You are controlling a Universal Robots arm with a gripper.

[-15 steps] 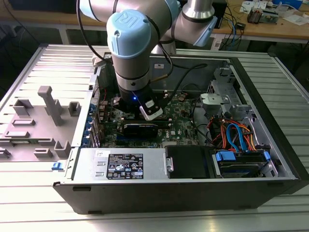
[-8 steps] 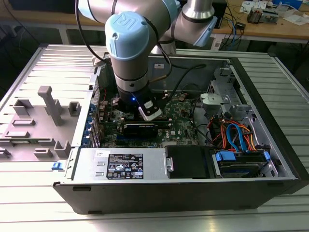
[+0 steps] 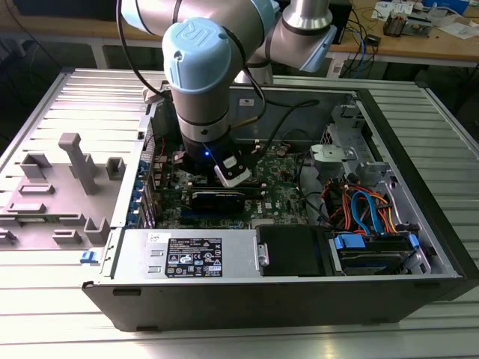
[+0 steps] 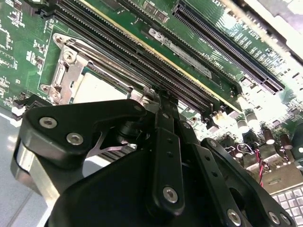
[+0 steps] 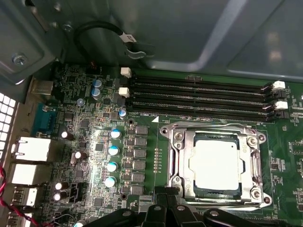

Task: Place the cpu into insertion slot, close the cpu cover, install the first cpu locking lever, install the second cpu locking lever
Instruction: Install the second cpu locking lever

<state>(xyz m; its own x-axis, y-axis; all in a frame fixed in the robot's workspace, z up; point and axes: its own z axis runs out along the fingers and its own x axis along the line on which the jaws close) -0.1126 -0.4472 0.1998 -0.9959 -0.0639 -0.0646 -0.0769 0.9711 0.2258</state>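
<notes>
The cpu (image 5: 215,165) lies flat in the insertion slot (image 5: 171,182) on the green board, its silver-grey top showing. The cpu cover (image 5: 185,158) is down over it, framing the chip through its window. A thin wire lever (image 5: 208,126) runs along the socket's edge beside the memory slots. My gripper (image 5: 168,193) hangs just off the socket's near edge, shut with nothing in it. In the second wrist view the gripper (image 4: 161,94) points at the socket's rim, with the cpu (image 4: 97,87) partly hidden behind its black links.
The arm's wrist (image 3: 198,97) reaches down into the open computer case (image 3: 299,299). Long black memory slots (image 5: 199,97) run beside the socket. Capacitors (image 5: 112,151) and rear ports (image 5: 31,149) stand to one side. Drive cables (image 3: 367,209) fill the exterior view's right.
</notes>
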